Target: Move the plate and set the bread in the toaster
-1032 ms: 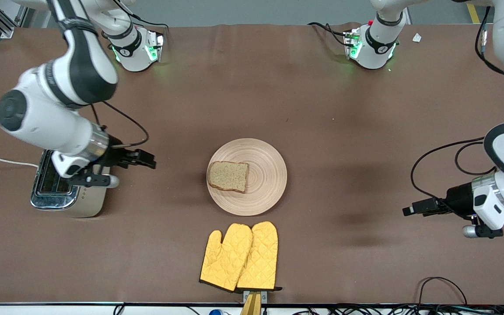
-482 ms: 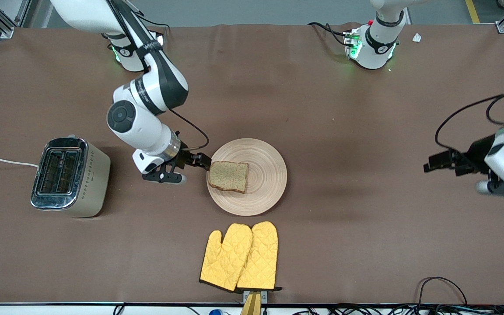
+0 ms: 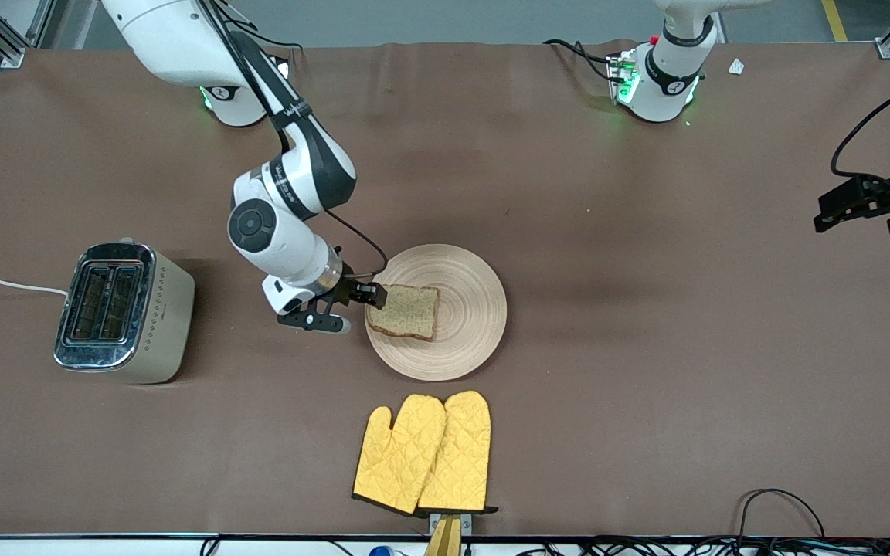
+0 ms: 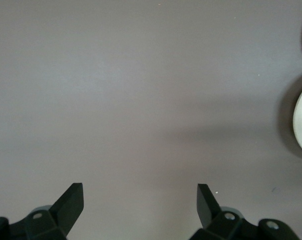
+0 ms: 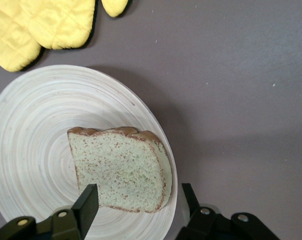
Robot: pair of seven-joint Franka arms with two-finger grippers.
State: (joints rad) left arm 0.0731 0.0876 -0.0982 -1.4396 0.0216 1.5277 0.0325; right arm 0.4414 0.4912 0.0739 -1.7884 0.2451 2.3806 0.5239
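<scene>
Right tool (image 3: 375,296) unclenched above one bread (image 3: 405,311) on one plate (image 3: 468,340); left tool (image 3: 827,214) released.

One plate (image 3: 467,332), one bread (image 3: 406,310), one toaster (image 3: 122,312) — seemingly two mitts (image 3: 423,452)

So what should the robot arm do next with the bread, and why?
Probably close the right tool on the bread. Its fingers are still above the slice on the plate with gaps showing, and the toaster has no bread in its slots. The left tool waits open.

oven mitts (image 3: 422,453): yellow pair, side by side | tablecloth (image 3: 646,347): brown
</scene>
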